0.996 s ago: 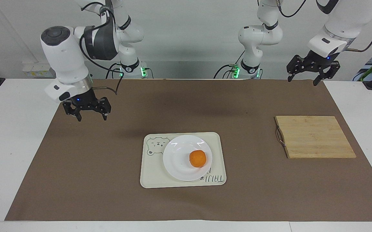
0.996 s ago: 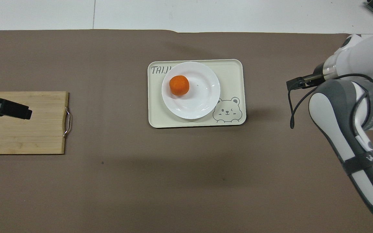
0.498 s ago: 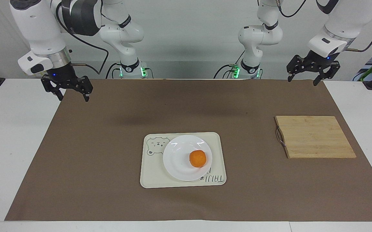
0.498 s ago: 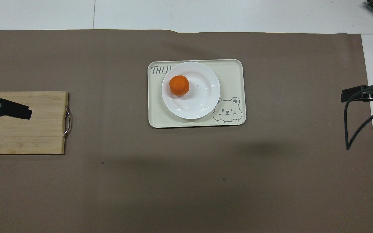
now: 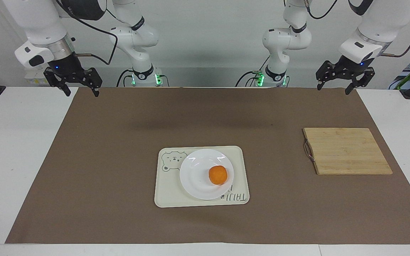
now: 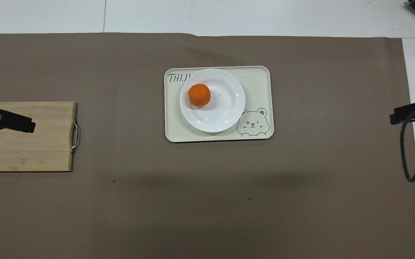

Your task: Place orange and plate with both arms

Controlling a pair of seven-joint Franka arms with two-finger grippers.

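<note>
The orange (image 5: 218,175) (image 6: 199,95) rests on the white plate (image 5: 197,179) (image 6: 225,109), off-centre toward the left arm's end. The plate sits on a cream tray with a bear drawing (image 5: 167,193) (image 6: 259,81) in the middle of the brown mat. My right gripper (image 5: 82,92) hangs open and empty over the mat's corner by its own base, well away from the tray. Over the matching corner at its own end, my left gripper (image 5: 333,89) is raised, open and empty. In the overhead view only the tip of each gripper shows at the side edges.
A bamboo cutting board (image 5: 347,151) (image 6: 41,151) with a metal handle lies on the mat toward the left arm's end. The brown mat (image 5: 119,160) covers most of the white table.
My right gripper has risen and drawn back from over the mat near the tray to the mat's corner by its base. The left arm, orange and plate have not moved.
</note>
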